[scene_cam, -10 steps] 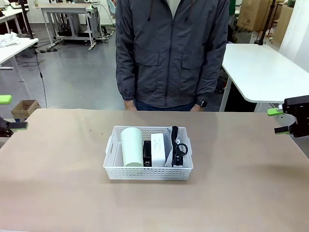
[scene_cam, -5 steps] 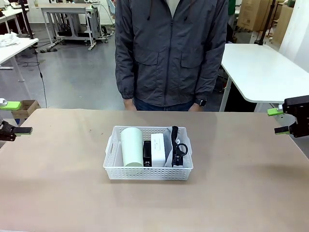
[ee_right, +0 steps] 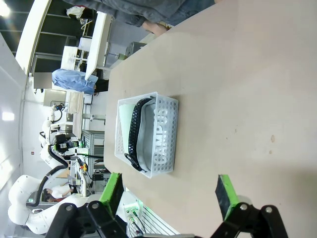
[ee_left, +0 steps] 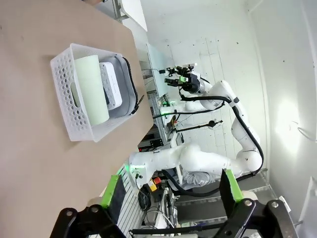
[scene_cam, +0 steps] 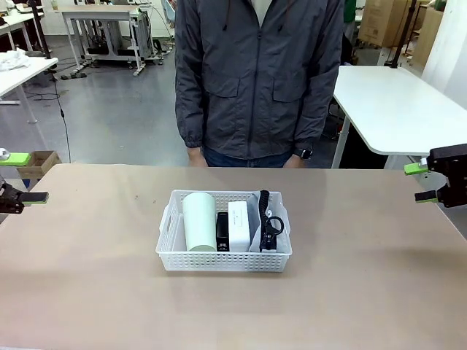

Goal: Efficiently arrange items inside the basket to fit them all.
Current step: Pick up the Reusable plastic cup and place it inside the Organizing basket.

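My left tool (scene_cam: 16,178) has dropped slightly at nine o'clock; right tool (scene_cam: 425,183) waits at three, both wide, empty. The shallow white lattice plastic basket (scene_cam: 223,260) sits mid-table (scene_cam: 350,292), fully packed: task looks finished.

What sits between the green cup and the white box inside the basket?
In the front view, the black stapler lies between the green cup and the white box, in the basket.

Basket (scene_cam: 224,257) is set mid-desk (scene_cam: 350,292); inside, left to right: cup (scene_cam: 198,222), stapler (scene_cam: 222,232), box (scene_cam: 238,225), pouch (scene_cam: 267,222). A person (scene_cam: 259,80) is stood behind the desk.
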Tool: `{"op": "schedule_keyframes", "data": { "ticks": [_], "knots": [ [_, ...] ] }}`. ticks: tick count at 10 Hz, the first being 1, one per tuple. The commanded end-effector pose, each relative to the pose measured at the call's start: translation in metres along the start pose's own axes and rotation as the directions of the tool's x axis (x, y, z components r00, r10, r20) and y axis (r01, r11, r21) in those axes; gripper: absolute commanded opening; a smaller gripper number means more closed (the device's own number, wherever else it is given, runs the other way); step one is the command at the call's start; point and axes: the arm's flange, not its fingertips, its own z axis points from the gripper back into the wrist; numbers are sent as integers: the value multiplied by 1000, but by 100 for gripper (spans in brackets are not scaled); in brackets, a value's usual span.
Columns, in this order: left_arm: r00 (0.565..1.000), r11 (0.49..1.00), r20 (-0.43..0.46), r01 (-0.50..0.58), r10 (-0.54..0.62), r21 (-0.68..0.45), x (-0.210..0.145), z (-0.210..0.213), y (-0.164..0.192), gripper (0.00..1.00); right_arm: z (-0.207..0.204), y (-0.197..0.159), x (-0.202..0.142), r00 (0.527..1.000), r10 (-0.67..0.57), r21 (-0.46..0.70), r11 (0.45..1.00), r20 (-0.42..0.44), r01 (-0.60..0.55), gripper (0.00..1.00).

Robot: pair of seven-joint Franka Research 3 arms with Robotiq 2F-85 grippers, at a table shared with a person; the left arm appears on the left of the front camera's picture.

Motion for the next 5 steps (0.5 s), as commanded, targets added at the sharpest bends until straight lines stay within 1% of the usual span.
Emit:
{"op": "schedule_keyframes", "data": {
  "ticks": [1,5],
  "knots": [
    [1000,1000,9,22,-21,-22,0,-1,-1,100,0,0,-1,1000,7,10,1000,1,-7,100],
    [1000,1000,9,22,-21,-22,0,-1,-1,100,0,0,-1,1000,7,10,1000,1,-7,100]
  ]
}}
